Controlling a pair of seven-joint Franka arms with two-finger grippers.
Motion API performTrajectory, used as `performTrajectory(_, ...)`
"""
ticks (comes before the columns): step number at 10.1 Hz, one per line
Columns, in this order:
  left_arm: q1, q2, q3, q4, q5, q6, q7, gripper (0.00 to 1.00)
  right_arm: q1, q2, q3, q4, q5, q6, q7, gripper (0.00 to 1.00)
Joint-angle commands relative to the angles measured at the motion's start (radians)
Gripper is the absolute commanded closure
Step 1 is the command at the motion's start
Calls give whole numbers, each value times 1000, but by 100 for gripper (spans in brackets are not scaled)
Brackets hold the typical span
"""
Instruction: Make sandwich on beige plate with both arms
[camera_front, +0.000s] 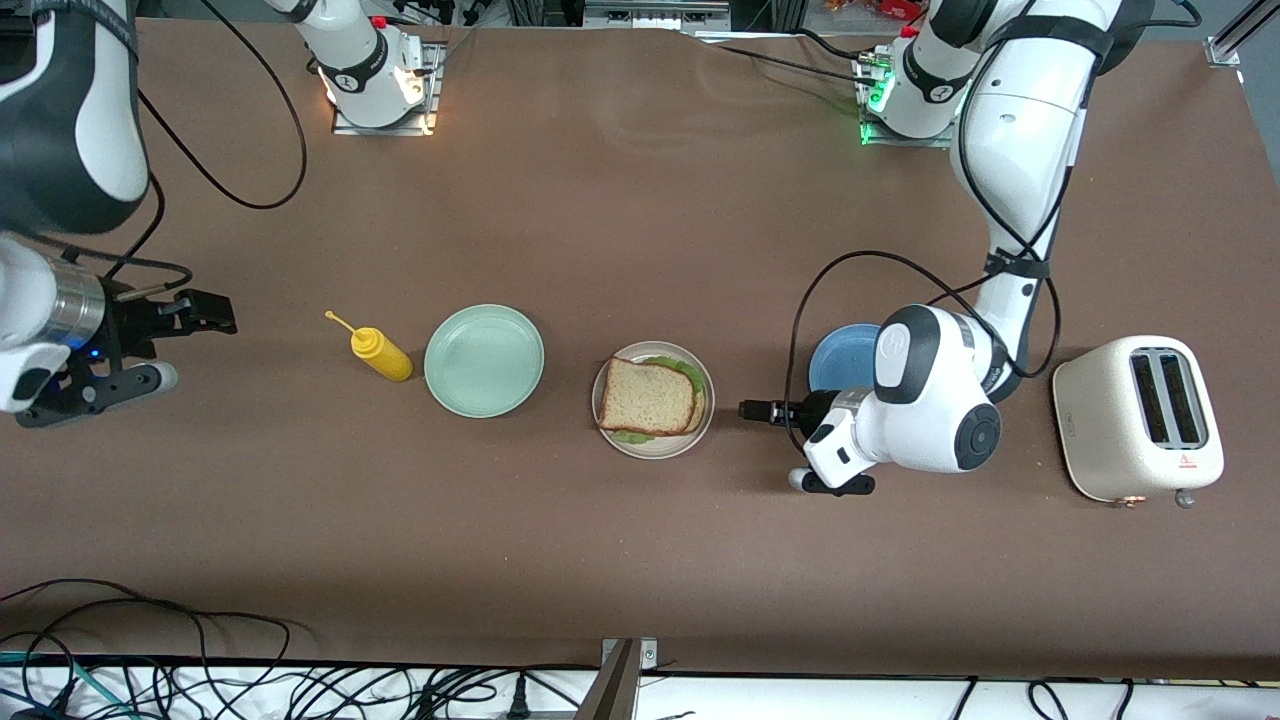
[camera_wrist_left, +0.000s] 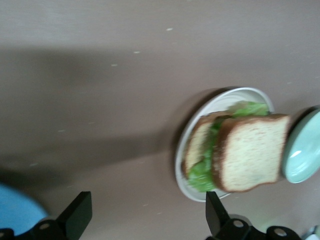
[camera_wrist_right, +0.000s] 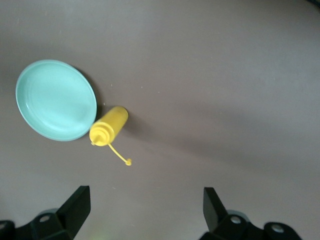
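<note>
Where the beige plate (camera_front: 653, 447) sits near the middle of the counter (camera_front: 640, 560), the sandwich (camera_front: 650, 397) lies assembled on it: a tan bread slice on top, green lettuce showing at its edges, and, in the left wrist view, a second slice (camera_wrist_left: 197, 145) beneath the lettuce. The top slice (camera_wrist_left: 251, 152) is offset so that it overhangs the plate rim (camera_wrist_left: 235, 93) on one side. Just beside the beige plate, toward the left arm's end, the left hand (camera_front: 760, 411) hangs low over the bare counter with its fingers (camera_wrist_left: 77, 212) spread wide and nothing between them. A blue plate (camera_front: 835, 360) lies partly under that arm's wrist, and a cream toaster (camera_front: 1135, 417) stands nearer the counter's end. Toward the right arm's end, a mint-green plate (camera_front: 484, 360) lies next to the beige plate, followed by a yellow squeeze bottle (camera_front: 380, 354) standing upright. The right hand (camera_front: 205, 315) waits over the bare counter well apart from the bottle, fingers (camera_wrist_right: 75, 205) spread wide and empty.
</note>
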Motion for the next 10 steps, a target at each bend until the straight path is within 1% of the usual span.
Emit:
performTrajectory(1, 40, -58, 2, -12, 137, -89, 7, 0, -83, -205, 105, -268, -26, 126, 125, 0)
performTrajectory(2, 54, -68, 2, -13, 176, -116, 9, 0, -95, -239, 106, -285, -9, 137, 130, 0)
performTrajectory(3, 63, -77, 4, -15, 217, -143, 7, 0, -106, -271, 106, -296, -7, 175, 129, 0)
performTrajectory(4, 74, -91, 4, -18, 280, -166, 7, 0, -113, -290, 101, -295, -6, 187, 127, 0)
performTrajectory(6, 102, -120, 4, -18, 401, -218, 7, 0, -115, -348, 57, -299, -6, 181, 113, 0)
performTrajectory(7, 123, -137, 4, -18, 435, -244, 7, 0, -115, -378, 56, -305, -4, 177, 112, 0)
performTrajectory(9, 163, -178, 4, -19, 480, -276, 9, 0, -113, -388, 41, -333, 14, 140, 124, 0)
performTrajectory(10, 169, -201, 5, -19, 501, -287, 6, 0, -113, -382, 41, -333, 16, 96, 122, 0)
